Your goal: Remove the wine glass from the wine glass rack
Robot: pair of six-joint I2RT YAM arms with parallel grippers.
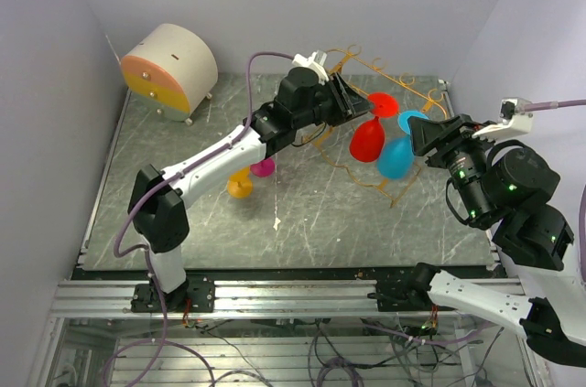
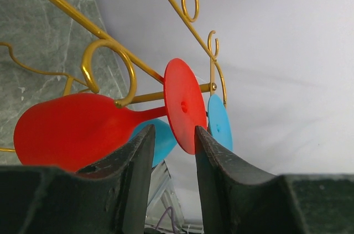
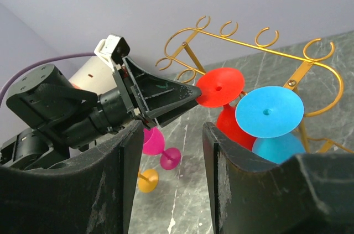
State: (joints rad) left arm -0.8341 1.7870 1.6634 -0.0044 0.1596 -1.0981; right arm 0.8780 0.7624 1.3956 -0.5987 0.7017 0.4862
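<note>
— So, what is the overhead camera showing?
— A thin gold wire rack with curly scroll ends (image 1: pixel 409 87) is standing at the far right of the grey marbled bench (image 1: pixel 183 213). An opaque red wine glass (image 1: pixel 367 140) and an opaque blue wine glass (image 1: pixel 396 158) are hanging by their feet from its rails, side by side. The left pincer (image 1: pixel 363 110) is reaching in at the red foot. The right pincer (image 1: pixel 419 135) is pointing at the blue glass from the right. A small orange glass (image 1: pixel 240 186) and a small magenta glass (image 1: pixel 264 167) are sitting on the bench beneath the left arm. A round cream-and-orange drawer box (image 1: pixel 169 71) is sitting in the far left corner.
— And the left wrist camera?
— The left pincer (image 2: pixel 173 131) is partly open and closing. On the red wine glass (image 2: pixel 72 129), the lower rim of the round foot is sitting between the tips. Whether a finger is touching that rim, I cannot tell. The stem is resting in the rack (image 2: pixel 110 46), and the blue wine glass (image 2: pixel 218 123) is hanging just behind.
— The right wrist camera?
— The right pincer (image 3: pixel 171 129) is gaping too, gripping nothing, near the blue wine glass (image 3: pixel 269 111), whose foot is facing the lens. Beyond, the left pincer (image 3: pixel 191 93) is meeting the foot of the red wine glass (image 3: pixel 220 87) under the rack (image 3: pixel 243 40).
</note>
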